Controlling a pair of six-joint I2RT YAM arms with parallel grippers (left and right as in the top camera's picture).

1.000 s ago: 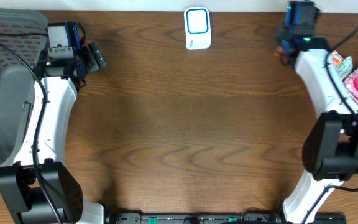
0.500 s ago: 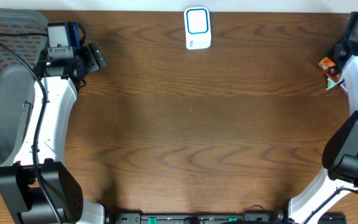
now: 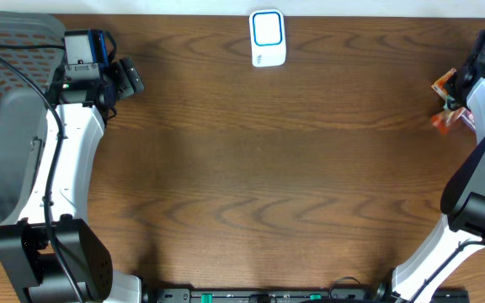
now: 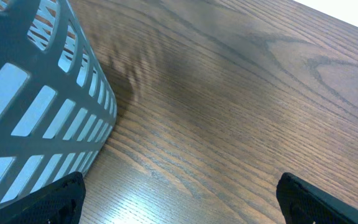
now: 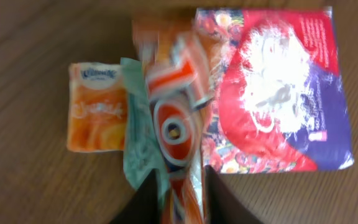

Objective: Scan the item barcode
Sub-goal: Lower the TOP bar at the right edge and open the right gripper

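Note:
In the right wrist view an orange-and-white snack packet (image 5: 176, 124) stands blurred between the fingers of my right gripper (image 5: 182, 205), whose jaws are slightly parted around it. It hangs over a pile of items at the table's right edge. In the overhead view my right gripper (image 3: 449, 99) is at that edge, with the arm covering most of the pile. The white scanner with a blue window (image 3: 268, 38) sits at the back centre. My left gripper (image 4: 182, 202) is wide open over bare wood beside the basket, holding nothing.
The pile holds an orange tissue pack (image 5: 95, 118), a teal packet (image 5: 135, 146) and a red-and-purple bag (image 5: 278, 93). A grey slotted basket (image 4: 36, 106) stands at the left edge (image 3: 7, 126). Brown wooden tabletop lies between the arms.
The right arm swung from the back of the table out to the right edge over the pile. Its jaws have stayed as they were around the packet. The left arm has not moved.

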